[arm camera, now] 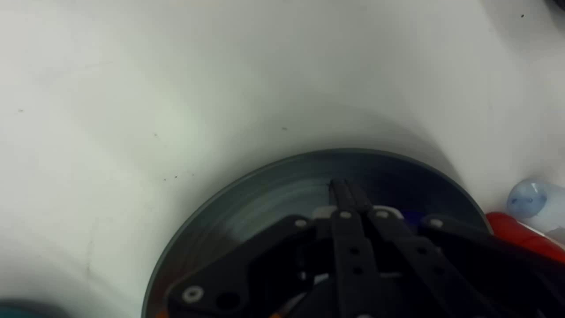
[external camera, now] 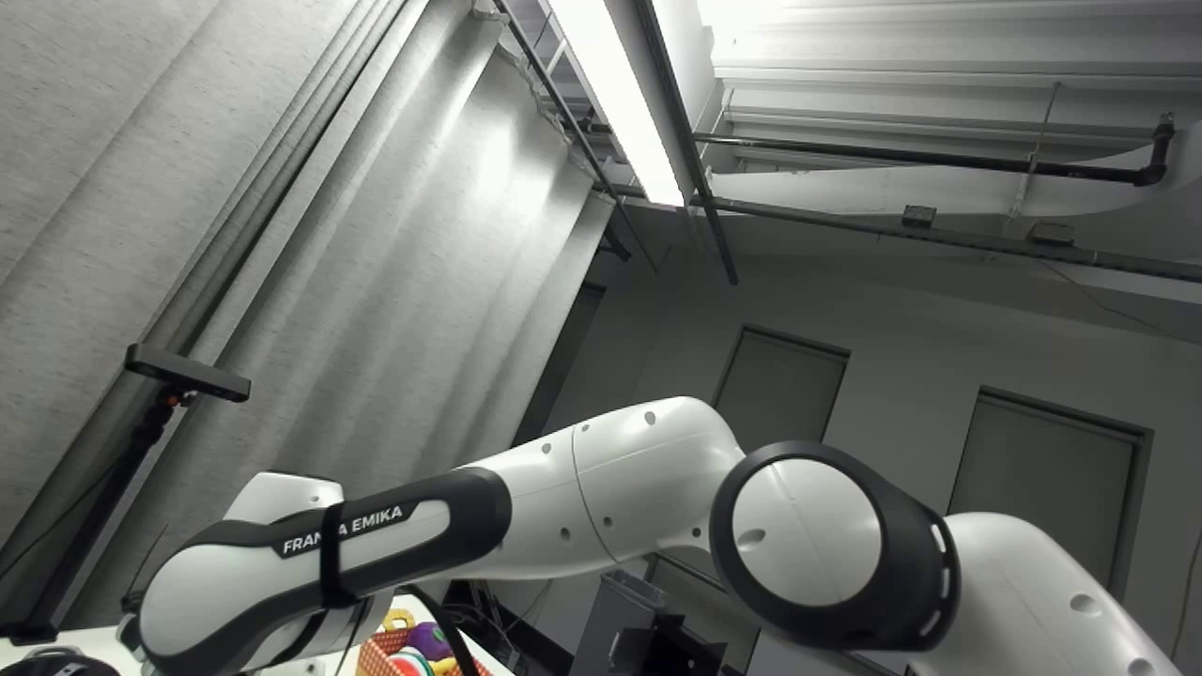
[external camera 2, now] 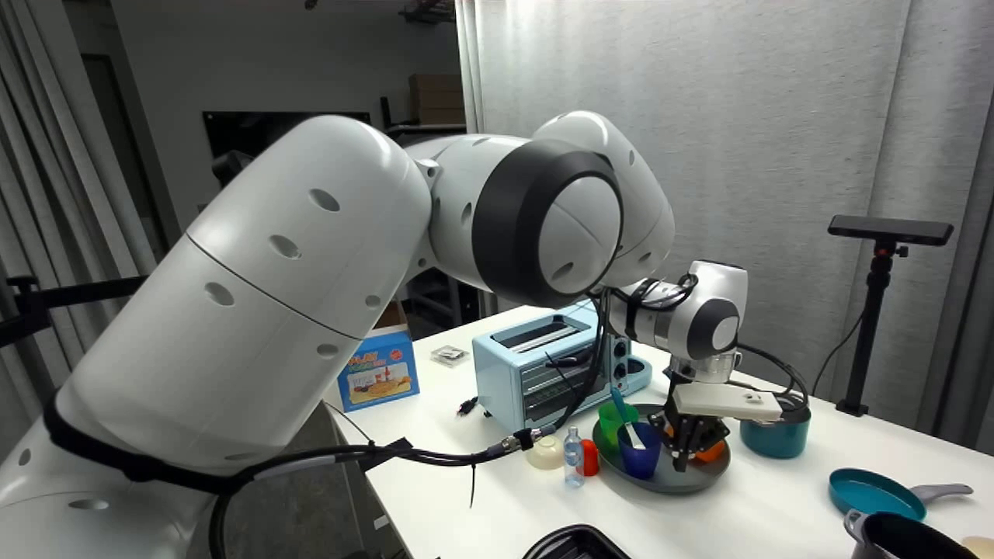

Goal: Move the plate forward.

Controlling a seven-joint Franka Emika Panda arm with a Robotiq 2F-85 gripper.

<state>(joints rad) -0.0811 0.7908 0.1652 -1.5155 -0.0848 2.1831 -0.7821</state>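
The plate is a round dark grey plate [external camera 2: 675, 484] on the white table in an exterior view; its rim and bare floor also show in the wrist view [arm camera: 260, 207]. A green cup [external camera 2: 612, 425], a blue cup [external camera 2: 640, 452] with utensils and an orange item [external camera 2: 710, 452] stand on it. My gripper [external camera 2: 680, 464] points down over the plate, inside its rim. In the wrist view my gripper [arm camera: 346, 182] has its fingertips together with nothing seen between them. I cannot tell whether the tips touch the plate. The gripper's body hides part of the plate.
A clear bottle [external camera 2: 573, 460], a red item [external camera 2: 590, 458] and a cream bowl [external camera 2: 545, 453] stand beside the plate. A light blue toaster oven [external camera 2: 497, 380] is behind. A teal pot [external camera 2: 775, 438], a teal pan [external camera 2: 874, 492] and a black tray [external camera 2: 578, 543] lie around.
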